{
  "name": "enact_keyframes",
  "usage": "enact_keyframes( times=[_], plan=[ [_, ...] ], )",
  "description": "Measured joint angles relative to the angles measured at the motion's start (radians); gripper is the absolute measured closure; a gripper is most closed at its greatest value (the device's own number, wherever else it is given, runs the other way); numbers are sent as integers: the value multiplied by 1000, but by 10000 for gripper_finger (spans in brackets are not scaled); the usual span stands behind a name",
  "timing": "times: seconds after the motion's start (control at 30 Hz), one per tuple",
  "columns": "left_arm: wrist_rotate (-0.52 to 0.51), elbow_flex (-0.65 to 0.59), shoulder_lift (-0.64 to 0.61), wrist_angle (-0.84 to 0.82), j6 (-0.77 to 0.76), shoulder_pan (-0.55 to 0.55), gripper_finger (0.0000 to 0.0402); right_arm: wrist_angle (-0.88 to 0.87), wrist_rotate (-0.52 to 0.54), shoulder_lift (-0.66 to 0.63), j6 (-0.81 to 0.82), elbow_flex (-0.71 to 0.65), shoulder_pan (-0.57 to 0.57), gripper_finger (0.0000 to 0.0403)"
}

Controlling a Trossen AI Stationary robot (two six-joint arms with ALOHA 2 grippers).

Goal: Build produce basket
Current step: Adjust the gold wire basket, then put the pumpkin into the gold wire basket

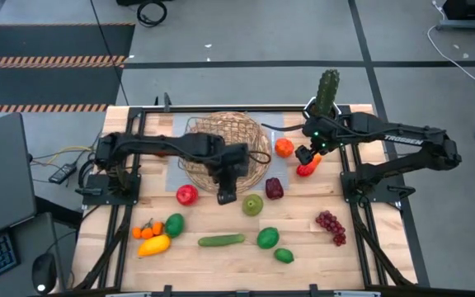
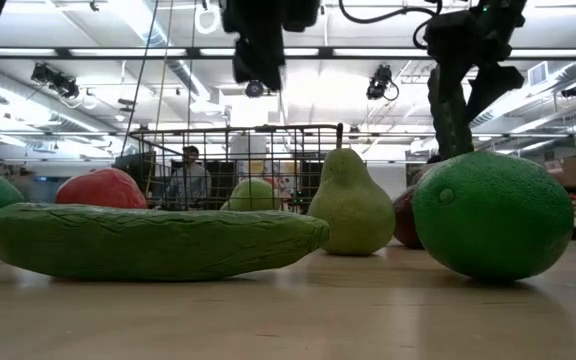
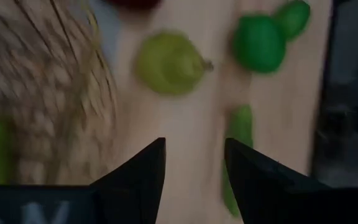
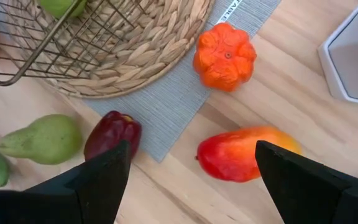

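The woven basket (image 1: 225, 144) sits on a grey mat at the table's far middle, with a green fruit (image 4: 61, 5) inside it. My left gripper (image 1: 228, 195) (image 3: 194, 142) hangs open just off the basket's near rim, above bare table between a red apple (image 1: 186, 195) and a green pear (image 1: 252, 205) (image 3: 169, 62). My right gripper (image 1: 308, 155) (image 4: 192, 144) is open above a red-orange mango (image 4: 247, 152), which lies beside a ribbed orange-red fruit and a dark red fruit (image 4: 112, 134). Neither gripper holds anything.
Toward the near edge lie a cucumber (image 1: 221, 240), two limes (image 1: 268, 238), purple grapes (image 1: 331, 224), a yellow mango (image 1: 153, 245), small oranges (image 1: 147, 230) and a green fruit (image 1: 174, 224). A cactus (image 1: 328, 91) in a white pot stands at the far right.
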Motion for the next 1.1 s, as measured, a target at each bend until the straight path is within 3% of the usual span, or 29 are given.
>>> enact_keyframes(
  times=[0.2, 0.33, 0.47, 0.9, 1.1],
  plan=[
    [-65, -97, 6, 127, 50, -9, 230, 3, 0, 2, 26, 0, 0, 55],
    [-194, -142, 8, 169, 64, -10, 230, 6, -1, 2, 43, 0, 3, 55],
    [-260, -146, 8, 193, 101, -7, 230, 7, -4, 2, 45, 0, 11, 55],
    [-326, -146, 8, 307, 67, 9, 230, 6, 34, 2, 52, 0, 24, 55],
    [-263, -61, 8, 270, 32, 2, 230, -10, 75, 3, 42, 0, 24, 55]
  ],
)
